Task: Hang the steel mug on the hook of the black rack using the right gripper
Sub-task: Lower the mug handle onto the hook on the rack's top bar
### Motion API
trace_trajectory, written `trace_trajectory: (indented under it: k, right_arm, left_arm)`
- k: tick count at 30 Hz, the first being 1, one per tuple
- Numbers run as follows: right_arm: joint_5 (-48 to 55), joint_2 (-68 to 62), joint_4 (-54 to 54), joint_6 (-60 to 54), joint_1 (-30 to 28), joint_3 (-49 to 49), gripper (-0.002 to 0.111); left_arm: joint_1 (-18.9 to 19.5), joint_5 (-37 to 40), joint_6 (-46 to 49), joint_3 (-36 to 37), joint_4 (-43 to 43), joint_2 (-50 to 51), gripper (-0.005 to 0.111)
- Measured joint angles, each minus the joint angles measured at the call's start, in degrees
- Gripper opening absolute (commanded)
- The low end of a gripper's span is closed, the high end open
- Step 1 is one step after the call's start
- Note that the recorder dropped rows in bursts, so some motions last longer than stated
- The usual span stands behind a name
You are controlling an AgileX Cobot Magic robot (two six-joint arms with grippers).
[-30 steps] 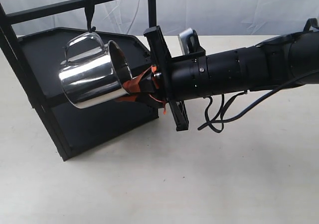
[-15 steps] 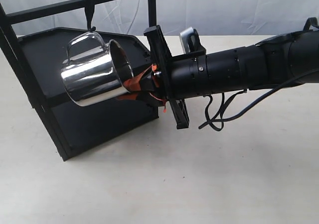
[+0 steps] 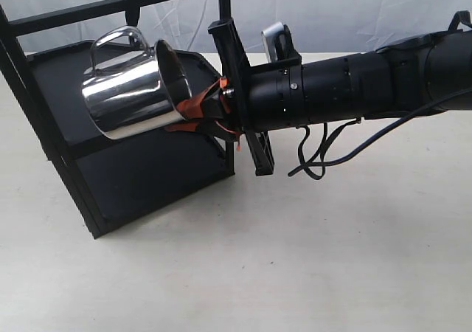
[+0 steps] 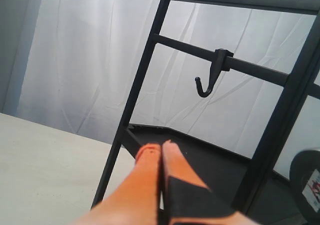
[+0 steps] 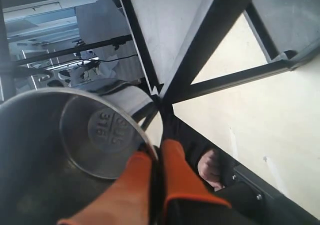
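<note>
The steel mug (image 3: 125,92) hangs in the air, tilted on its side with its mouth toward the arm. My right gripper (image 3: 184,116) is shut on its rim. The looped handle (image 3: 110,40) points up, just under the top crossbar of the black rack (image 3: 147,173) and beside the hook (image 3: 132,6), whose lower tip is hidden behind it. In the right wrist view the orange fingers (image 5: 175,170) pinch the rim of the mug (image 5: 55,150) at the gripper (image 5: 156,156). The left gripper (image 4: 161,147) is shut on nothing, pointing at the rack (image 4: 280,115) below the hook (image 4: 206,82).
The rack stands on a cream table (image 3: 295,258) before a white curtain (image 3: 332,7). A black cable (image 3: 317,162) loops under the right arm. The rack's upright posts (image 3: 225,7) and angular tray shelf (image 3: 51,88) lie close round the mug.
My right gripper has lifted the mug and carried it a little left. The handle has risen from below the hook's tip to beside the hook.
</note>
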State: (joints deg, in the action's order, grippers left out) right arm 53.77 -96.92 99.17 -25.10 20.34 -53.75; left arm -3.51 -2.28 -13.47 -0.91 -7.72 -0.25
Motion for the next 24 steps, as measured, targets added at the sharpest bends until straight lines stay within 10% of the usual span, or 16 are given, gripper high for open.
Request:
trace_trajectory:
  k: [24]
  right_arm:
    - [-5.04,-1.80,0.62,2.85,0.00,-0.14,-0.001]
  left_arm:
    - [0.00,0.00,0.00,0.00,0.00,0.00,0.000]
